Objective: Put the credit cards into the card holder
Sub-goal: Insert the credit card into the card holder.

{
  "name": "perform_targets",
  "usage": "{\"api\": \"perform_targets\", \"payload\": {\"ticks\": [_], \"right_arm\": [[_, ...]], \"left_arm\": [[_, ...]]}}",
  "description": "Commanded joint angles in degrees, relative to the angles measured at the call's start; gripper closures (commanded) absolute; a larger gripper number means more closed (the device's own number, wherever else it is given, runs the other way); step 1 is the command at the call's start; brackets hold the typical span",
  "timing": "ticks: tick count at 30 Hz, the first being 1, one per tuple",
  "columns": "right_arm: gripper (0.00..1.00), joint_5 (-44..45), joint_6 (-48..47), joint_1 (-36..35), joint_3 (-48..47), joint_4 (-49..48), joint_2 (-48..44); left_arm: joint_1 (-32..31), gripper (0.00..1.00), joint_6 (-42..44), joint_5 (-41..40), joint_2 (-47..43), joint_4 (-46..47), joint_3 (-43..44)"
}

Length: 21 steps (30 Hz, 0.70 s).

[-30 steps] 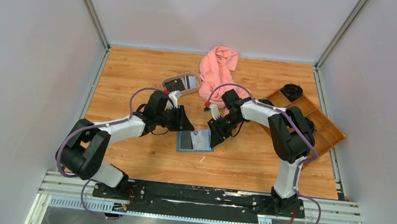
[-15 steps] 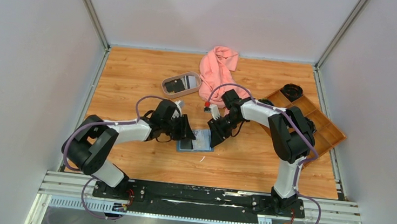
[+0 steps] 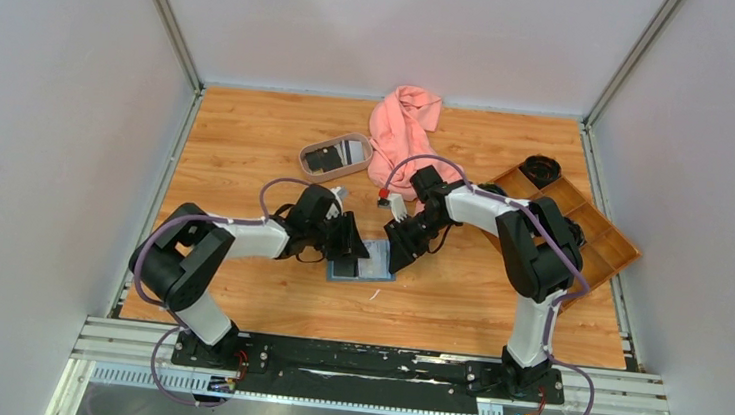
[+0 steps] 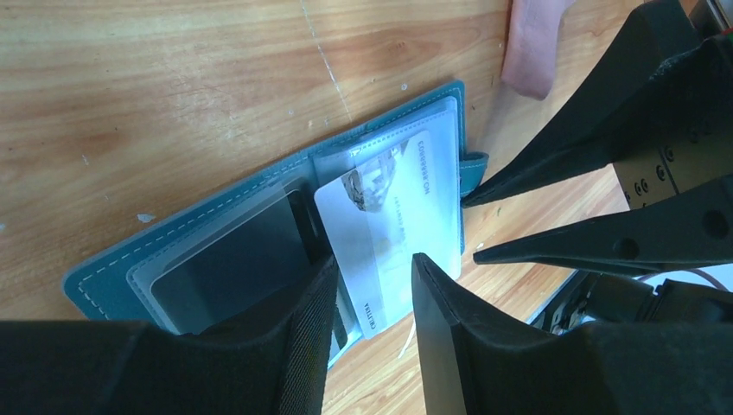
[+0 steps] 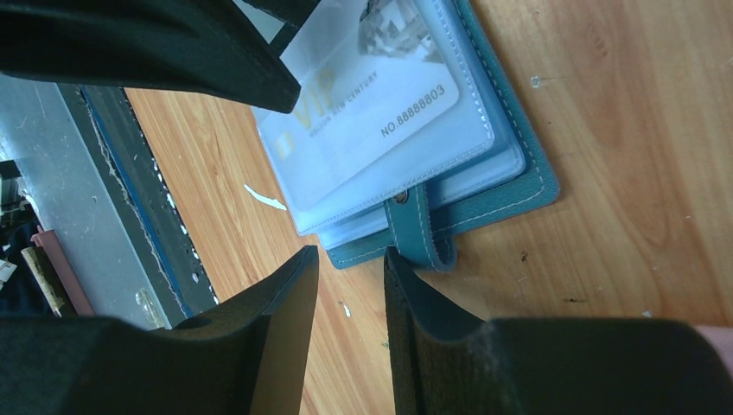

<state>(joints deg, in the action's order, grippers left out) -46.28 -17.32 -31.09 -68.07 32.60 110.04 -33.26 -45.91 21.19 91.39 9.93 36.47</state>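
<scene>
Plainly, pale card (image 5: pixel 367 108) reads "NO.88888803".

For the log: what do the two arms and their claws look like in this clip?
Both the left arm and right arm have white shells between bulky black joints, with a purple cable looping along each. A red spot sits near the right wrist. The left claw and right claw are matte black, two wedge-shaped fingers tapering to points.

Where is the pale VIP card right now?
Left wrist view: the pale card lies partly inside a clear sleeve of the open card holder, its near end between the fingers of the left gripper.
</scene>
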Motion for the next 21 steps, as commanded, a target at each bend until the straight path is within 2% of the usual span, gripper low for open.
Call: {"api": "perform_targets", "payload": {"ticks": [1, 11, 21], "right_arm": [[0.62, 1.0, -0.1, -0.2, -0.4, 0.2, 1.9], [0.62, 0.2, -0.1, -0.5, -0.4, 0.2, 1.8], [0.58, 0.2, -1.9, 0.1, -0.9, 1.5, 0.2]], "left_arm": [[-0.4, 0.58, 0.1, -1.7, 1.8, -0.7, 0.8], [-1.8, 0.60, -0.1, 0.8, 3.1, -0.5, 4.8], [-2.5, 0.60, -0.2, 1.0, 2.4, 1.1, 4.3]]}}
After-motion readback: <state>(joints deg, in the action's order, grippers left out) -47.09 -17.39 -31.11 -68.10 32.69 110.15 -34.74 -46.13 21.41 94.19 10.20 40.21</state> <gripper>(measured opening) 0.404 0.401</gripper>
